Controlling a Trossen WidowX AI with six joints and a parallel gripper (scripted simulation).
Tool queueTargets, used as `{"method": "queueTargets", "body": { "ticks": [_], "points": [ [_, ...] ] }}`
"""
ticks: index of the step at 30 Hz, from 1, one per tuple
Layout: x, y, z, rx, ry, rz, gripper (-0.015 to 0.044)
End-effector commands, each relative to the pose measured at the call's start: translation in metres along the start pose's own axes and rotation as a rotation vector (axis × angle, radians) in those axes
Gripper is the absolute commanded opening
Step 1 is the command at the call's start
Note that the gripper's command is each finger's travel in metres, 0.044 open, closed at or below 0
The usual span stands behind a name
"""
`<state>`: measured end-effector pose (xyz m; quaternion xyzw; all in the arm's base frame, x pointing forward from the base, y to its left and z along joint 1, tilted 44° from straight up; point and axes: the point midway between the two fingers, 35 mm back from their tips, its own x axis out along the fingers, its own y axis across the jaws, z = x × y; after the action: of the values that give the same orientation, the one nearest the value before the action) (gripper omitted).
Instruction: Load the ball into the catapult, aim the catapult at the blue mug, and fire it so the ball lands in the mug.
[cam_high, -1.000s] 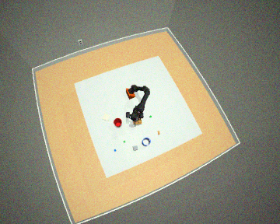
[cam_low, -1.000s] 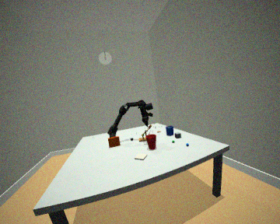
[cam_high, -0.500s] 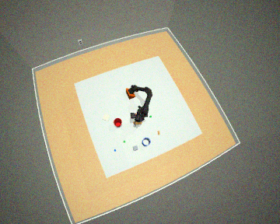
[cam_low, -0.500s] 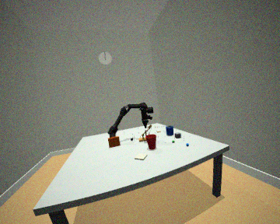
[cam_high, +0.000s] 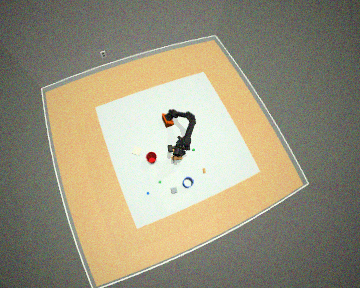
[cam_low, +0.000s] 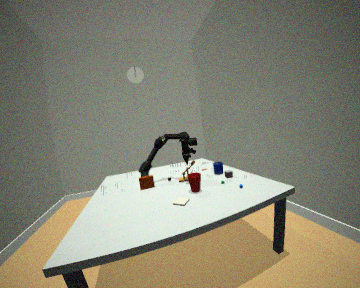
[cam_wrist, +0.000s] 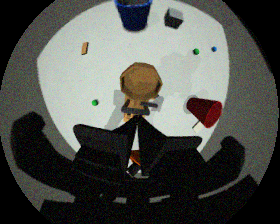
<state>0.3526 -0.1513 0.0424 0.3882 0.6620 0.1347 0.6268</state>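
The fingers (cam_high: 177, 153) (cam_low: 187, 159) are pressing together beside the catapult (cam_high: 177, 158) (cam_low: 183, 179) (cam_wrist: 141, 81), its probably light, springy arm needing gentle contact near the cup.

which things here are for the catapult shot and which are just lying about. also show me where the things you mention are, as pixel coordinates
For the job:
- brown wooden-looking catapult (cam_wrist: 141, 81)
- blue mug (cam_high: 183, 185) (cam_low: 218, 168) (cam_wrist: 134, 16)

Just lying about:
- red cup (cam_high: 151, 158) (cam_low: 195, 183) (cam_wrist: 204, 112)
- small grey cube (cam_high: 174, 190) (cam_low: 228, 174) (cam_wrist: 173, 19)
- flat cream square (cam_low: 181, 202)

Which small ball is the one to load, I cannot tell.
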Motion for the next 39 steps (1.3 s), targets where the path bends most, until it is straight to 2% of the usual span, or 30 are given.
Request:
{"method": "queueTargets", "body": {
  "ticks": [1,39],
  "points": [
    [0.0,0.001,0.0,-0.005,-0.002,0.005,0.0],
    [0.047,0.003,0.031,-0.006,-0.005,0.005,0.0]
  ]
}}
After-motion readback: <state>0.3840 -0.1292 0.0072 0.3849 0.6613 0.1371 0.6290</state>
